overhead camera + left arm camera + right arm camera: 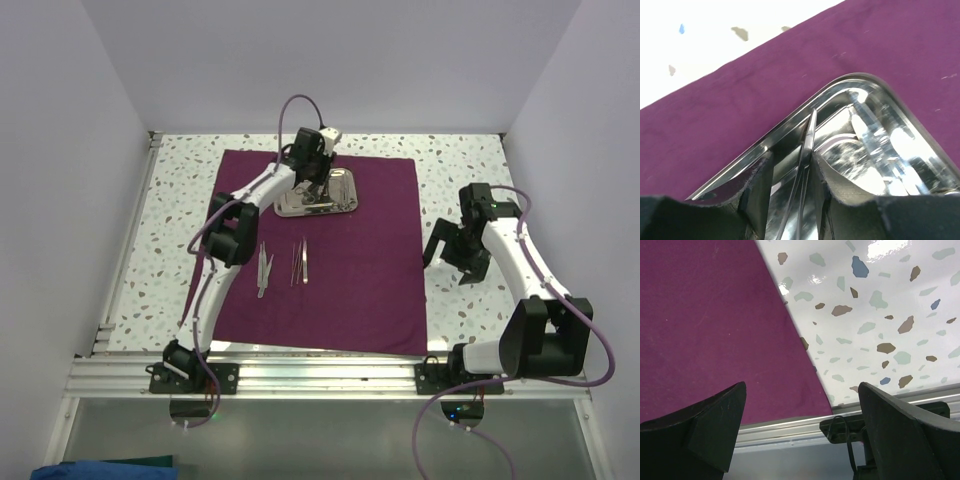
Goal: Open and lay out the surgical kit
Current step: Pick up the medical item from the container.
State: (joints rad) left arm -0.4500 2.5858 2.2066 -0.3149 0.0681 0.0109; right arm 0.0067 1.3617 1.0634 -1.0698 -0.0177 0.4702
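Observation:
The dark purple cloth [350,280] lies spread flat on the table. On its far part stands the shiny steel tray [343,192], whose rim [850,80] fills the left wrist view. My left gripper [321,177] reaches down into the tray. Its fingers [791,159] straddle a thin silver instrument [808,135]; the right finger touches it and the left finger stands a little apart. Tweezers [264,268] and a second thin pair [299,260] lie side by side on the cloth. My right gripper [452,252] hovers open beside the cloth's right edge [790,325], nothing between its fingers [802,387].
The speckled white table [465,160] is enclosed by white walls on three sides. An aluminium rail [320,375] runs along the near edge with both arm bases. The right wrist view shows that rail [790,432] and a black cable mount.

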